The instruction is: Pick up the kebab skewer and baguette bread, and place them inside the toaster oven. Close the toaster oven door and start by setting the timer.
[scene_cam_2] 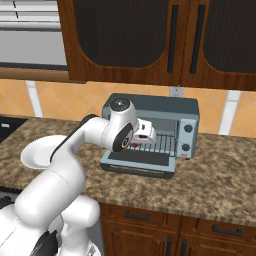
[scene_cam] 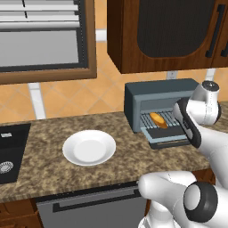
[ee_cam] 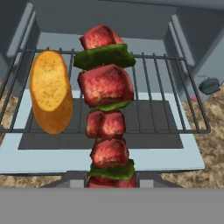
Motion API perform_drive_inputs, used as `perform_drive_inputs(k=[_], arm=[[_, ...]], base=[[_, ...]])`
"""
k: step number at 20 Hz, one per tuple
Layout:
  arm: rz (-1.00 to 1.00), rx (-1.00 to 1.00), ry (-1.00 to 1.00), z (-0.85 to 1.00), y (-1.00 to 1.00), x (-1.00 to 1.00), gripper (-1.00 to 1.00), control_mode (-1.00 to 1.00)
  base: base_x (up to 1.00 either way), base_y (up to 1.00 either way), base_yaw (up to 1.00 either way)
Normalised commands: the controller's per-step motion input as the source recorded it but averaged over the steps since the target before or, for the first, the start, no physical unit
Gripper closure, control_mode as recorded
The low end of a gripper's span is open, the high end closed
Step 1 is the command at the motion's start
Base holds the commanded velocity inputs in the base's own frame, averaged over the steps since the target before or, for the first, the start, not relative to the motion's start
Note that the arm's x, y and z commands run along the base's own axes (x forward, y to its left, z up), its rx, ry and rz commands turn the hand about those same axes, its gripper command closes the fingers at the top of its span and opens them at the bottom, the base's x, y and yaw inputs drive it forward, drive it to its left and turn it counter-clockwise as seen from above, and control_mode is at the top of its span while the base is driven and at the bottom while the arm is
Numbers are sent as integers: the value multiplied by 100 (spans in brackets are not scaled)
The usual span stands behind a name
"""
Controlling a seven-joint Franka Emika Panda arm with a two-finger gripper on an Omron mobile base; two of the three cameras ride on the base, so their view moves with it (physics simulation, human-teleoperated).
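Note:
The kebab skewer [ee_cam: 106,85], red meat chunks with green pieces, rises straight up from my gripper [ee_cam: 111,181], which is shut on its lower end. It hangs over the toaster oven door [ee_cam: 109,153], which lies open and flat, with its tip reaching over the wire rack [ee_cam: 166,96]. On the left part of that rack lies the baguette bread [ee_cam: 51,89], also visible inside the blue-grey toaster oven [scene_cam: 151,91] as a golden baguette bread [scene_cam: 159,120]. From the right base, my gripper [scene_cam_2: 147,132] sits at the oven's mouth above the door [scene_cam_2: 140,162].
An empty white plate [scene_cam: 89,147] rests on the speckled counter left of the oven. The oven's knobs [scene_cam_2: 188,128] are on its right side. Dark wood cabinets hang above it. A black cooktop [scene_cam: 9,151] lies at the far left.

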Motion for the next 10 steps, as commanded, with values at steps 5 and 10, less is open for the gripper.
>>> perform_drive_inputs(k=[5,10], arm=[[8,0,0,-13,-12,6,100,-100],[9,0,0,-4,-6,26,100,-100]], base=[[0,0,0],[0,0,0]])
